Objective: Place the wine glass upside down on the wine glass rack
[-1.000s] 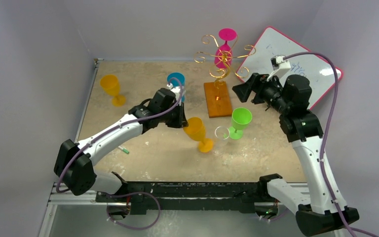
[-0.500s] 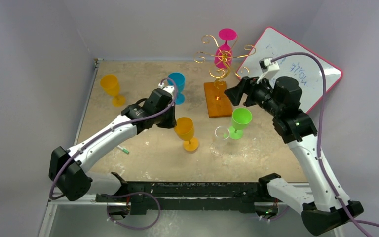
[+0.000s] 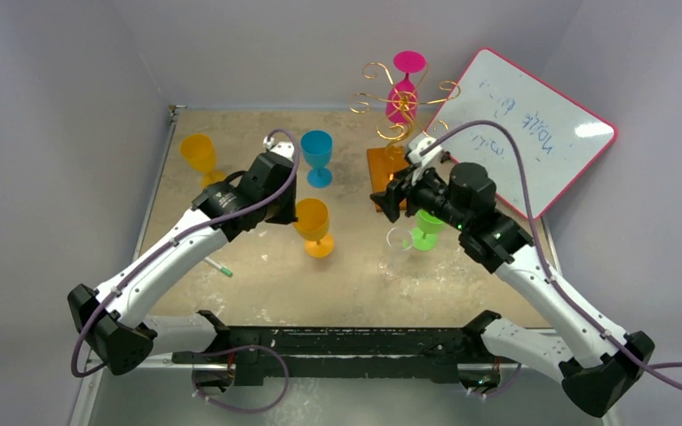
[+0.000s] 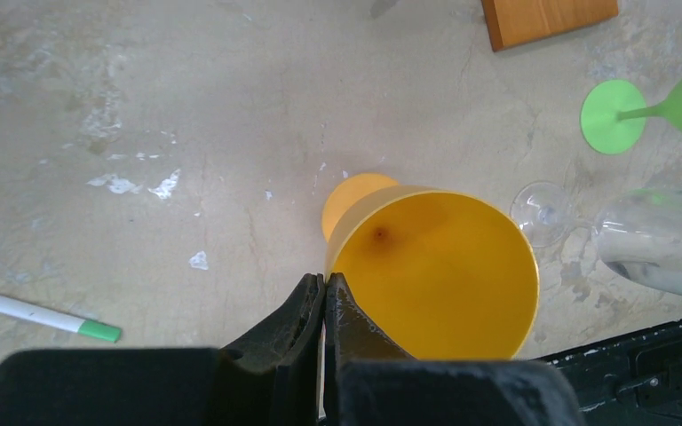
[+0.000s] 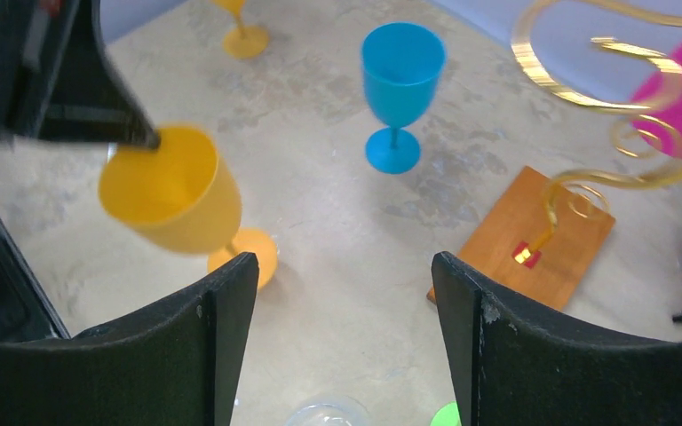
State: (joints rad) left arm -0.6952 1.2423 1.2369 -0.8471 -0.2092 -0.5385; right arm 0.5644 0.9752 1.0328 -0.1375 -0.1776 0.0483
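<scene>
At the upper centre of the overhead view, the gold wine glass rack [image 3: 397, 102] stands on the worktop [image 3: 257, 284], with a pink wine glass [image 3: 405, 89] hanging upside down in it. My left gripper [image 4: 324, 293] is clamped on the rim of the orange wine glass [image 4: 435, 266], which tilts left of centre, well apart from the rack. My right gripper [image 5: 342, 266] hovers with its fingers spread wide, near the rack's wooden base.

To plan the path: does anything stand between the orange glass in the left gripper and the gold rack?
Partly. The open right gripper hovers in front of the rack, near the straight line from the orange glass. The blue glass stands left of that line.
</scene>
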